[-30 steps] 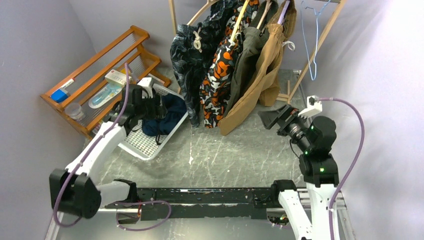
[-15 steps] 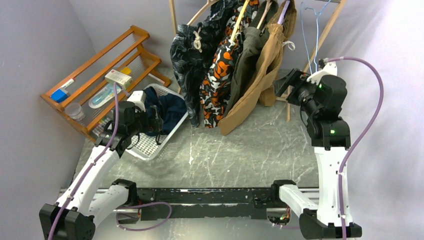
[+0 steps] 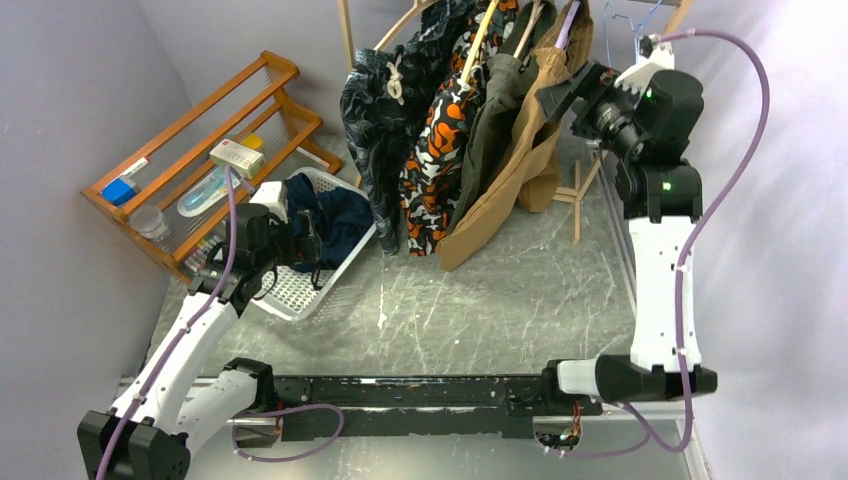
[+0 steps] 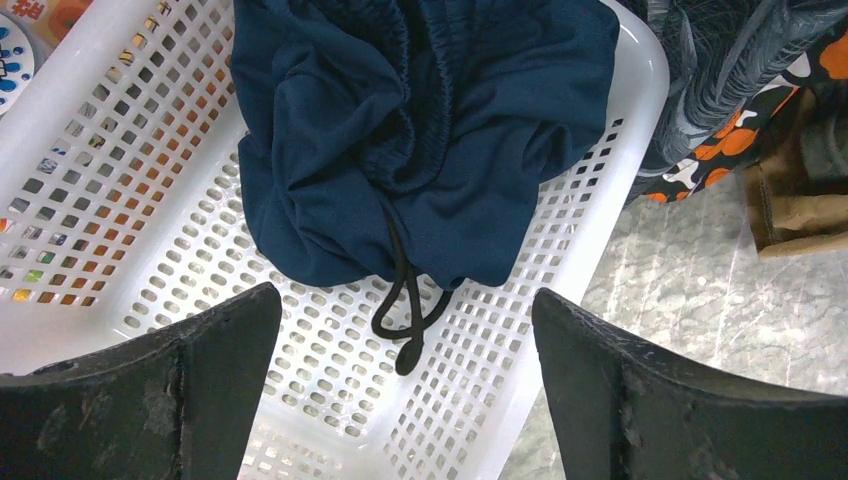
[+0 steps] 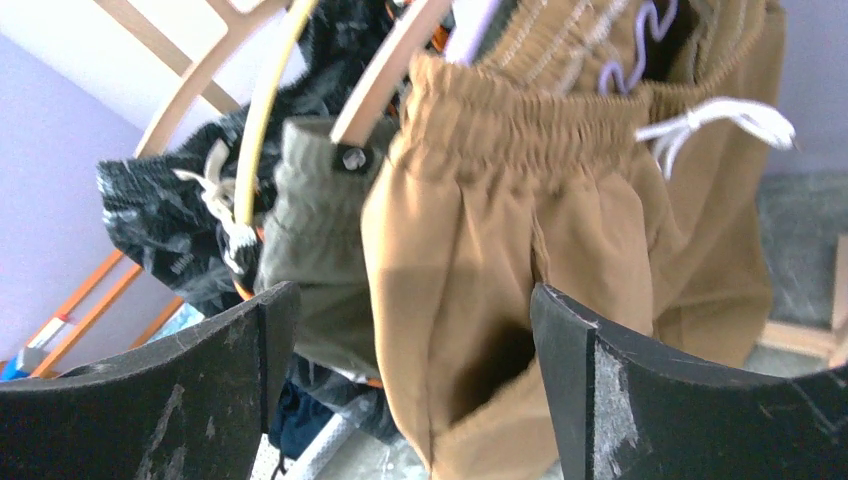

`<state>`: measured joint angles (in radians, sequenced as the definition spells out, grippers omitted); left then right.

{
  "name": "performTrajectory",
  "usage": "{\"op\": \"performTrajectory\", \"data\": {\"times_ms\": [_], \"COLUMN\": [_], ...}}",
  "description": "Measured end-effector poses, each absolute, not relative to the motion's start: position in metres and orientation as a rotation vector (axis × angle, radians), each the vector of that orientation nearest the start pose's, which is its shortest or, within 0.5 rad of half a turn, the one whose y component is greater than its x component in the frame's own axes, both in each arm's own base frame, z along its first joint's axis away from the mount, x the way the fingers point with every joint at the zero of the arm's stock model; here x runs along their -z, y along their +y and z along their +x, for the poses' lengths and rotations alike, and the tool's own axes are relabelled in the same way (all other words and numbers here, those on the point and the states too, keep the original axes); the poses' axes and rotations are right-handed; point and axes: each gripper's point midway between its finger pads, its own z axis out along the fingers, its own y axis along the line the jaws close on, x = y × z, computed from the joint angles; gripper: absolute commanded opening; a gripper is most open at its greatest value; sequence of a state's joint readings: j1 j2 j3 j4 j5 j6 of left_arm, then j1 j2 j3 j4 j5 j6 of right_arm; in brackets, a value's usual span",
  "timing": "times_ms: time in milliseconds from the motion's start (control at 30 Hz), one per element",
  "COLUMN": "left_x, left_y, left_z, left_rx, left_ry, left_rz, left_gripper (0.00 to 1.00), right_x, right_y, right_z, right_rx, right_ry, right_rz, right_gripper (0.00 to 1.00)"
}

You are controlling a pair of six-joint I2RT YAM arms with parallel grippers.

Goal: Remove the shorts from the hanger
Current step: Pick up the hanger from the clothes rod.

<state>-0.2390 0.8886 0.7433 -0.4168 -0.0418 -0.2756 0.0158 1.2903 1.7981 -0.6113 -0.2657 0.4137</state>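
Closing squarely on the gathered waistband is, in my judgement, what this step calls for. The right jaws, carried high on the right arm (image 3: 660,250), stand apart and empty, with the tan shorts (image 5: 470,230) framed between them, near but apparently not yet touching. The grip should take the elastic band just under the hanger, clear of the white drawstring (image 5: 720,125) and of the olive-grey shorts (image 5: 315,250) hanging just beside on a wooden hanger (image 5: 385,80), so that only one pair comes away. Lifting up and off, not dragging sideways, should keep the neighbours from sliding along the wooden rack (image 3: 345,40). The tan pair is soft cloth with a ruched elastic waist. It falls in long loose folds at the right end of the row, low toward the worktop (image 3: 480,300). Whether its hem touches there I cannot tell. Further along hang the camouflage shorts (image 3: 440,150) and the leaf-print shorts (image 3: 375,110). The left jaws, apart and holding nothing, hover over the white basket (image 4: 120,200), where the navy shorts (image 4: 420,130) lie crumpled with a black cord (image 4: 405,300) trailing on the mesh. That leaves one pair off the rack and four hanging.
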Motion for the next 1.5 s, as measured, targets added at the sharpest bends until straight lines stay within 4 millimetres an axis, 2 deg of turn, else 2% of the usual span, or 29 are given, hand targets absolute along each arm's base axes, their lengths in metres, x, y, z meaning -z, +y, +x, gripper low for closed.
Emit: {"op": "performTrajectory", "data": {"times_ms": [133,233,333,400,500,633,733,867,1000,1167,1300,1500], "left_x": [-0.172,-0.168,-0.165,-0.164,-0.161,-0.157,-0.157,-0.161,-0.161,-0.159,-0.159,-0.159], "left_y": [-0.074,-0.073,-0.074,-0.074,-0.074,-0.074,-0.074,-0.073,-0.073,-0.073,-0.073,-0.073], "left_z": [0.286,0.287,0.287,0.288,0.288,0.288,0.288,0.287,0.287,0.287,0.287,0.287], "left_rx": [0.252,0.246,0.242,0.241,0.239,0.236,0.235,0.239,0.238,0.237,0.237,0.237], "left_ry": [2.155,2.168,2.178,2.183,2.192,2.207,2.209,2.194,2.197,2.202,2.202,2.202], "left_rz": [-0.061,-0.056,-0.054,-0.054,-0.053,-0.053,-0.054,-0.054,-0.053,-0.053,-0.053,-0.053], "left_gripper": [0.99,0.99,0.99,0.99,0.99,0.99,0.99,0.99,0.99,0.99,1.0,1.0], "right_x": [-0.494,-0.497,-0.491,-0.488,-0.479,-0.466,-0.462,-0.46,-0.465,-0.456,-0.453,-0.452], "right_y": [0.075,0.076,0.073,0.074,0.089,0.105,0.091,0.066,0.055,0.028,0.035,0.041], "right_z": [0.387,0.403,0.419,0.432,0.442,0.444,0.441,0.432,0.431,0.438,0.445,0.455], "right_rx": [-0.581,-0.585,-0.549,-0.491,-0.396,-0.228,-0.111,0.003,-0.012,-0.076,-0.131,-0.131], "right_ry": [1.672,1.672,1.706,1.723,1.752,1.781,1.773,1.762,1.75,1.762,1.778,1.78], "right_rz": [0.106,0.105,0.134,0.152,0.13,0.128,0.169,0.222,0.238,0.307,0.284,0.243], "right_gripper": [0.84,0.74,0.7,0.71,0.73,0.69,0.65,0.65,0.65,0.63,0.59,0.33]}}
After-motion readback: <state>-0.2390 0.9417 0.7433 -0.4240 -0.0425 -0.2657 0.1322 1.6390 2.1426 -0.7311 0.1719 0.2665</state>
